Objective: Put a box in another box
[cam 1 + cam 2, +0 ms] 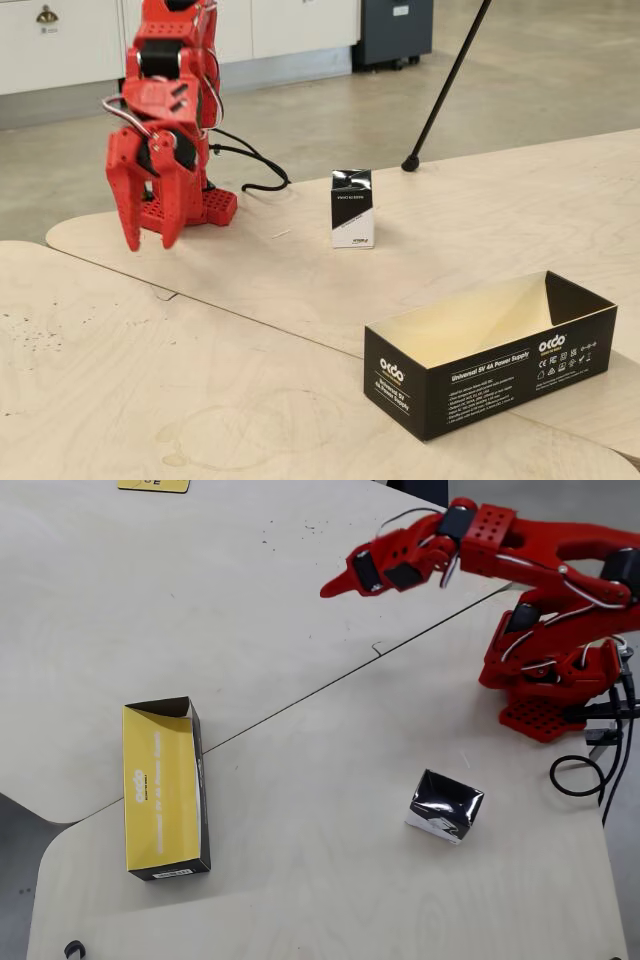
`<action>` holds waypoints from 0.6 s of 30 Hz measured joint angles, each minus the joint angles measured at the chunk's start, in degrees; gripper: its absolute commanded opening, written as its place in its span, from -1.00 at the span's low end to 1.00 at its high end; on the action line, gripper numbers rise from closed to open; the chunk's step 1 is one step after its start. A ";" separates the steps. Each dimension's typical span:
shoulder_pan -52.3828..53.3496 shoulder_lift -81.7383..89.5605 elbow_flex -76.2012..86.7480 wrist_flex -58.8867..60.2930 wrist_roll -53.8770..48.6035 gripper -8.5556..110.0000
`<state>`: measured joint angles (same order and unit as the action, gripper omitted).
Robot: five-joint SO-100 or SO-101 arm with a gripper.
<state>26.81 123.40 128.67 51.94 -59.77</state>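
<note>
In the fixed view we see the red gripper (146, 240) hanging above the table (300, 290), fingers slightly parted, holding nothing. The small box (352, 208) stands upright well to its right; the long carton (490, 352) lies open nearer the camera.

In the overhead view we find the gripper (332, 588) far from the small box (445, 806), the carton (166, 788) at left.

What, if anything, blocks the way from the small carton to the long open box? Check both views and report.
Nothing visible does. In the overhead view only bare tabletop and a seam between the boards lie between the small carton and the long open box. The gripper hangs away from both, holding nothing.
</note>
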 measured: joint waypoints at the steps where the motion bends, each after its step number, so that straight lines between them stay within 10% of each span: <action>1: -0.44 -3.08 -5.71 5.71 1.76 -0.28; 10: -12.13 -11.25 -42.45 48.87 5.54 -0.18; 18: -27.86 0.09 -34.45 51.50 8.35 -0.18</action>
<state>-1.05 123.49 94.22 103.45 -51.42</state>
